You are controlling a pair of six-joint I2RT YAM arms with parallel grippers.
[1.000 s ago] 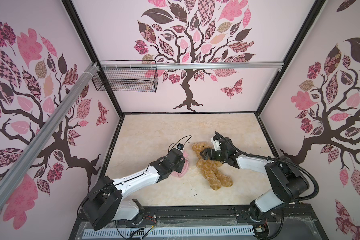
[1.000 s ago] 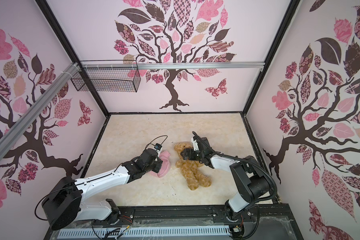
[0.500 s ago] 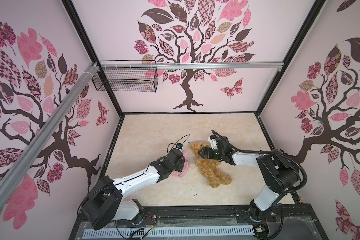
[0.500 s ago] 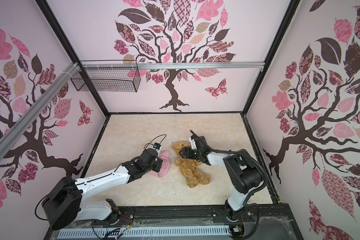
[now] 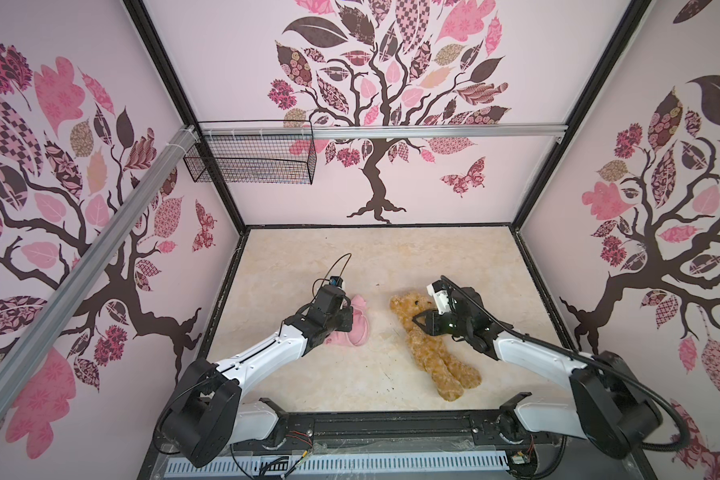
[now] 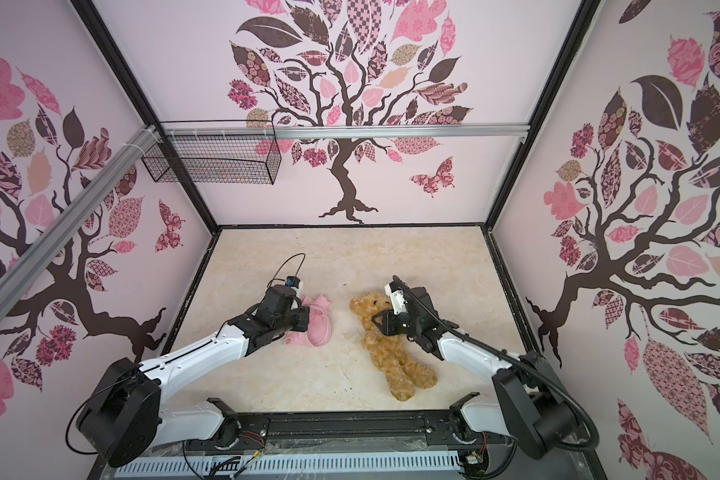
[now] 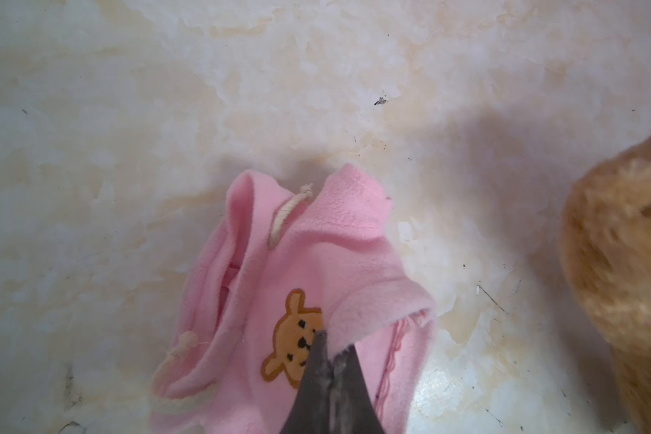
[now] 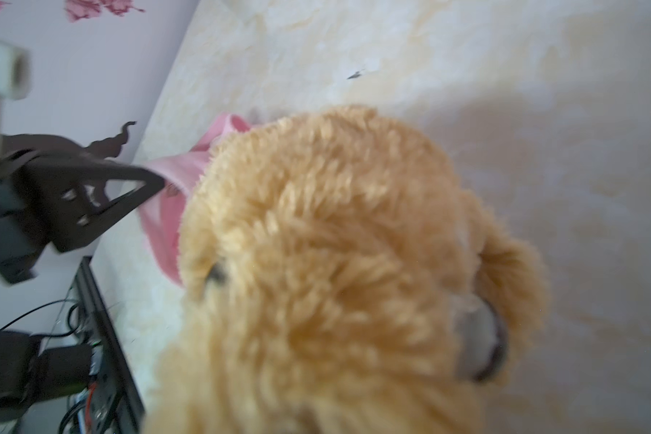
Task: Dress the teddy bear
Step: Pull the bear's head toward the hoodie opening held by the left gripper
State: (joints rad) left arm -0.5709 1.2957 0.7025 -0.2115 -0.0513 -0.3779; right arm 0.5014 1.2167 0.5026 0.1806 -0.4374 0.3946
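The teddy bear (image 5: pixel 431 353) lay face up on the worktop (image 5: pixel 350 257), right of the middle, head toward the back wall. The right claw (image 5: pixel 420 327) sat at its neck, tips in the fur, though whether they had clamped could not be told. The left claw (image 7: pixel 335 344) was clenched on a fold of the pink shirt (image 7: pixel 309 263), lying just left of the bear, apart from it.

Cream marbled tabletop (image 5: pixel 308 257): pink shirt (image 5: pixel 357 330) crumpled at left gripper (image 7: pixel 333 349); teddy bear (image 5: pixel 433 353) face-up beneath right gripper (image 5: pixel 420 325), apart from shirt.
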